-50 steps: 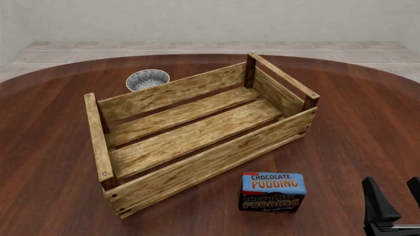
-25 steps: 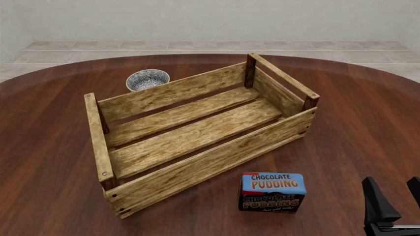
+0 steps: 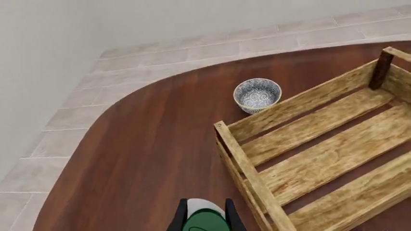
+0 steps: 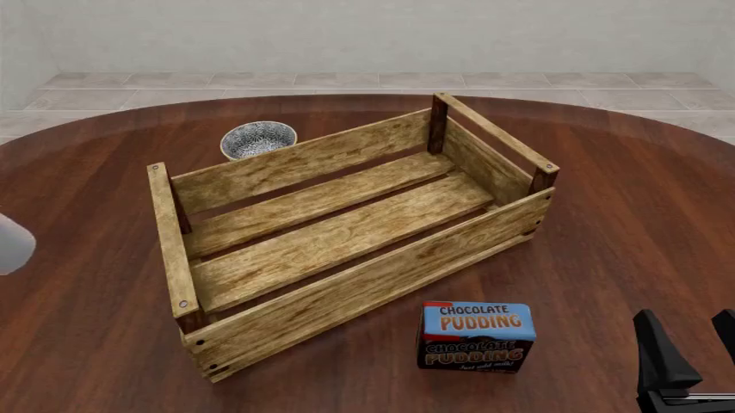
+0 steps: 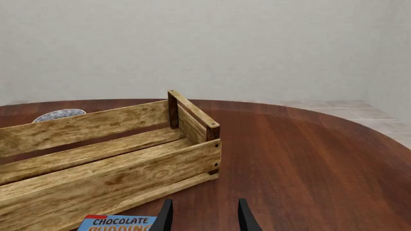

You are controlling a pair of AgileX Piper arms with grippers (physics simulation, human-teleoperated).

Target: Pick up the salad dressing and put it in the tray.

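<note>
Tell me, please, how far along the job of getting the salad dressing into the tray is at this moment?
Done: the left gripper is shut on the salad dressing, lifted beside the tray's left end; its white base shows at the front view's left edge. In hand: carrying it over. Left: lowering it onto the bare slats and releasing. The right gripper sits open, idle.

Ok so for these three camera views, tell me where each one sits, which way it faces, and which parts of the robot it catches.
Front view: fixed above and behind the arms, looking forward and down at the tray; only the right gripper shows.
Left wrist view: behind the left gripper, looking down past the salad dressing it grips at the tray's end and the bowl.
Right wrist view: low behind the right gripper's open fingers, facing the tray's corner and the chocolate pudding box.
All three share the tray and bowl.
</note>
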